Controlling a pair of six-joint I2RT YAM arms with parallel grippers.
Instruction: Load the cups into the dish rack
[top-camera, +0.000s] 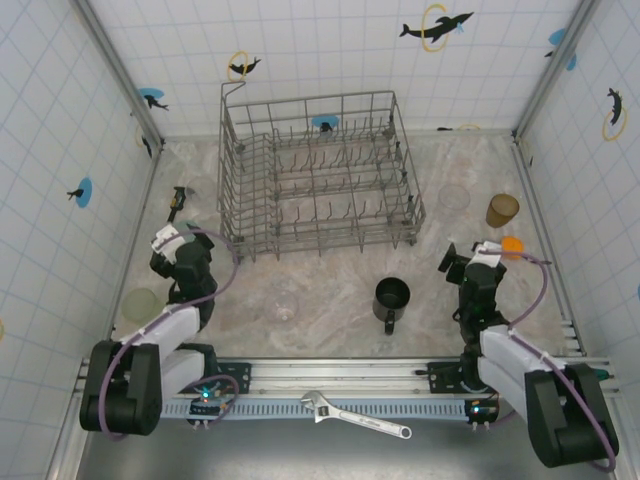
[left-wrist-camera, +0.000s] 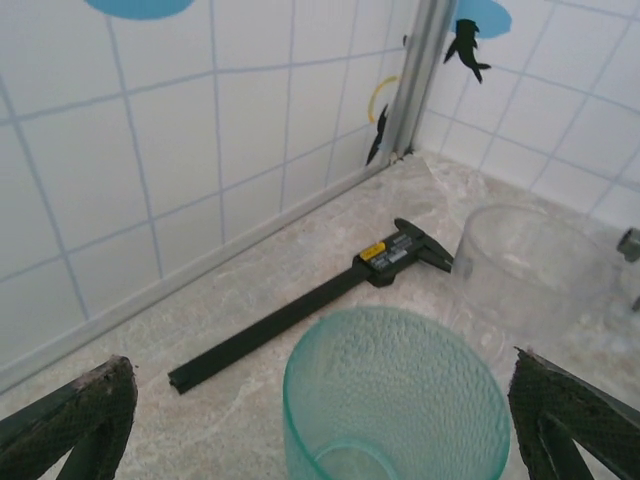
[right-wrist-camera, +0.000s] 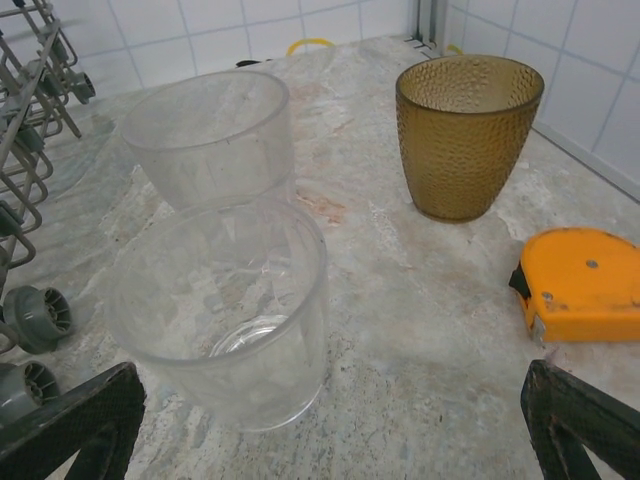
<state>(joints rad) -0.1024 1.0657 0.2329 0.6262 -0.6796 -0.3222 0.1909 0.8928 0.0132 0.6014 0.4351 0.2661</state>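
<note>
The grey wire dish rack (top-camera: 320, 170) stands at the back middle of the table. In the left wrist view a pale teal cup (left-wrist-camera: 395, 400) stands upright between the tips of my open left gripper (left-wrist-camera: 320, 372), untouched, with a clear glass (left-wrist-camera: 530, 265) behind it. My right gripper (right-wrist-camera: 330, 375) is open too. A clear glass (right-wrist-camera: 220, 310) stands just ahead of it to the left, another clear glass (right-wrist-camera: 205, 135) behind that, and an amber tumbler (right-wrist-camera: 467, 135) stands further right. A black mug (top-camera: 391, 297), a clear glass (top-camera: 281, 300) and a pale green cup (top-camera: 141, 304) stand in front of the rack.
A black caliper (left-wrist-camera: 310, 300) lies along the left wall. An orange tape measure (right-wrist-camera: 585, 285) lies right of my right gripper. A wrench (top-camera: 355, 413) rests on the rail at the near edge. The rack's wheels (right-wrist-camera: 35, 320) sit close to the nearest clear glass. Tiled walls enclose the table.
</note>
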